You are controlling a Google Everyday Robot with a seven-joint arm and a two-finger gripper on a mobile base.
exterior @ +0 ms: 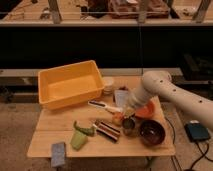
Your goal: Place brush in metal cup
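Observation:
The brush [102, 105] is held in my gripper above the wooden table just in front of the yellow bin, its black part to the left and its pale part to the right. The metal cup [128, 126] stands upright near the table's front, between the striped dark block and the maroon bowl. My gripper [128, 108] hangs at the end of the white arm [167, 92], at the brush's pale end and above and behind the cup. The brush shows in the gripper.
A large yellow bin [70, 84] fills the back left. An orange bowl [146, 110] and a dark maroon bowl [151, 133] sit on the right. A striped dark block [107, 130], green items [80, 136], a grey-blue sponge [58, 153] and a white cup [107, 84] are also on the table [50, 127].

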